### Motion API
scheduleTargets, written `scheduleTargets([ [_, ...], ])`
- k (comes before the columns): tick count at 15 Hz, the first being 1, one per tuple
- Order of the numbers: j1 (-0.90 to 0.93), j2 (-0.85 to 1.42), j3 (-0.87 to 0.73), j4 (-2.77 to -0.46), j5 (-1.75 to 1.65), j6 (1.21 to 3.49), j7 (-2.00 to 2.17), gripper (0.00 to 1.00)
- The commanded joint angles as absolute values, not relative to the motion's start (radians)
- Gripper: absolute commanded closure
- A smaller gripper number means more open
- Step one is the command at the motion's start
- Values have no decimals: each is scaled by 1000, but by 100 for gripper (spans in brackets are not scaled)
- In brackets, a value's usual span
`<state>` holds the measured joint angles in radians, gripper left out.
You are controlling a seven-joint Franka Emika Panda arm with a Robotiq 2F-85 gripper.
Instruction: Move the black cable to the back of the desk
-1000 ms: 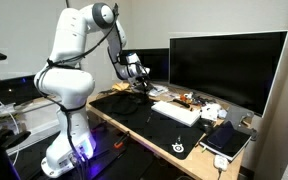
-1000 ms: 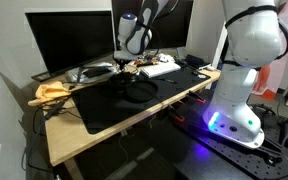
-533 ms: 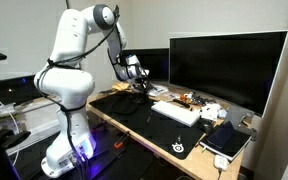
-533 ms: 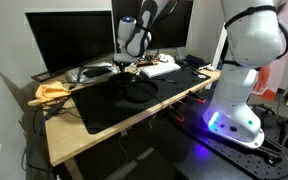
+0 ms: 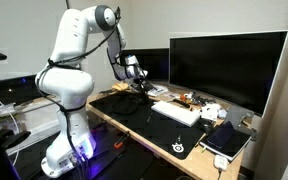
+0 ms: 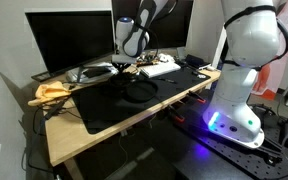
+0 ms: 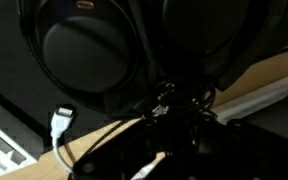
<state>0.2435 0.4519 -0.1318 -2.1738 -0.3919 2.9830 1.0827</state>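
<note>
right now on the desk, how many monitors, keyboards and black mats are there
monitors: 2
keyboard: 1
black mats: 1
total: 4

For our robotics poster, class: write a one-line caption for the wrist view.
Wrist view: tangled black cable below black headphones, with a white plug and a strip of light wood desk.

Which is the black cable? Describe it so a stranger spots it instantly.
On the light wood desk, look beside the black headphones in the wrist view. The black cable is the thin tangle of loops, unlike the round ear cups.
</note>
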Motion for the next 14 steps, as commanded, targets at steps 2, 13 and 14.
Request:
scheduleTargets([
  [2,229,461,-98,-2150,-250,2874,967,97],
  [13,247,488,-108,-2051,-108,2644,868,97],
  [14,247,488,-107,-2041,-110,2609,870,97],
])
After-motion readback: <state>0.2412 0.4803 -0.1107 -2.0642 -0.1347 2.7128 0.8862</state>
